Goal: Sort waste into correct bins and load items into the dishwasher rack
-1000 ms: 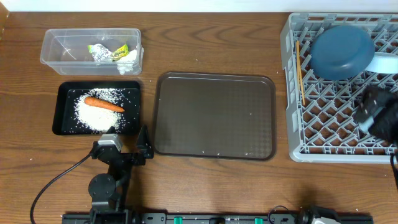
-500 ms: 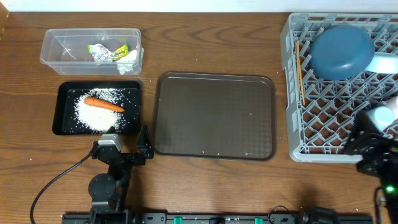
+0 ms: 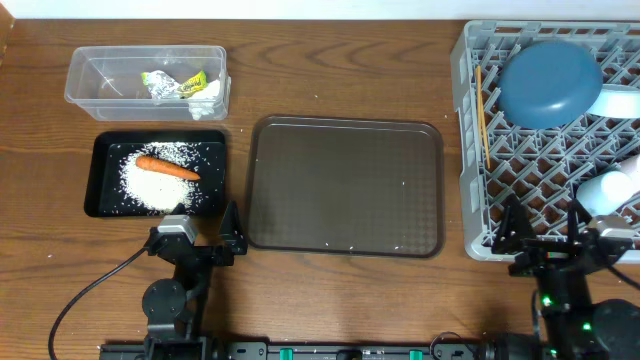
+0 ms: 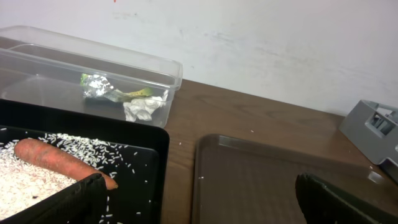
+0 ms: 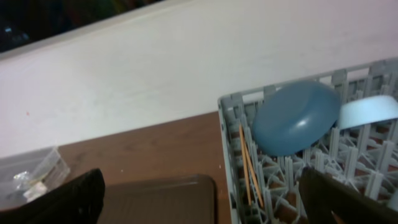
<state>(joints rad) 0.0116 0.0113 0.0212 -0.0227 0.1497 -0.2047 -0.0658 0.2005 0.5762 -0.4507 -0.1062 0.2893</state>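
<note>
overhead, the tabletop (image 3: 350, 60) is seen with the grey dishwasher rack (image 3: 520, 190) at its right and the brown serving tray (image 3: 345, 185) in the middle. the black tray (image 3: 208, 150) and clear tub (image 3: 100, 80) are set at the left. the left gripper (image 3: 205, 222) and right gripper (image 3: 550, 235) are held at the near edge, both spread wide with nothing grasped. in the rack the dark blue dish (image 3: 550, 82) is leaned, the light blue bowl (image 3: 620, 101) just right of it, the light blue cup (image 3: 615, 188) nearer, the chopsticks (image 3: 482, 115) along the left wall. the carrot (image 3: 168, 169) is laid on the rice (image 3: 145, 188) in the black tray, and the wrapper (image 3: 172, 84) in the tub. sorting and loading are judged complete, so no further grasp seems called for.
</note>
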